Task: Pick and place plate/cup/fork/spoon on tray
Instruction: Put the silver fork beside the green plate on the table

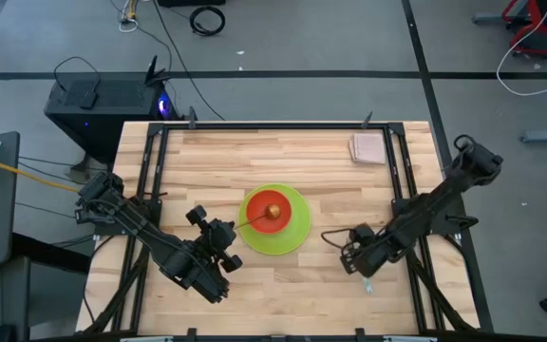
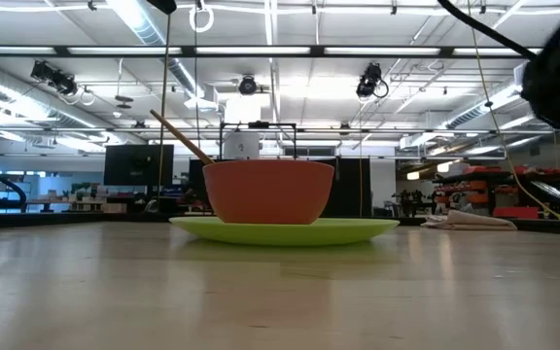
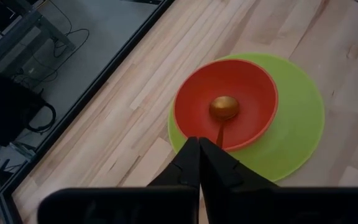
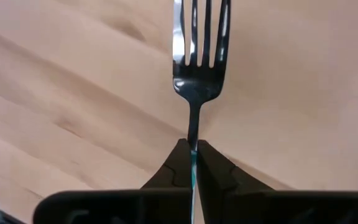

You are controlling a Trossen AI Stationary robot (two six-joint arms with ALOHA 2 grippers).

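Note:
The lime-green plate (image 1: 295, 233) lies flat mid-table, and the red-orange cup (image 1: 262, 214) stands on it. The golden spoon (image 3: 224, 107) has its bowl in the cup. Its handle (image 2: 178, 136) leans on the cup's rim and rises toward the left, its end free. My left gripper (image 1: 228, 235) is shut. It hovers over the handle's end without touching it, and the handle passes under one finger (image 3: 225, 163). My right gripper (image 1: 354, 258), right of the plate, is shut on the silver fork (image 4: 199, 81). My right gripper pinches the fork's thin handle (image 4: 194, 134) just behind the neck, between its two fingers. The fingers lie along the fork, whose tines (image 4: 201, 31) point straight ahead of them. No part of the fork shows touching the wood.
A pinkish-beige square pad (image 1: 368, 147) lies at the table's far right corner. It also shows in the low view (image 2: 470, 222). Black frame rails run along the table's left, right and far edges. Bare wood lies around the plate. No tray shows.

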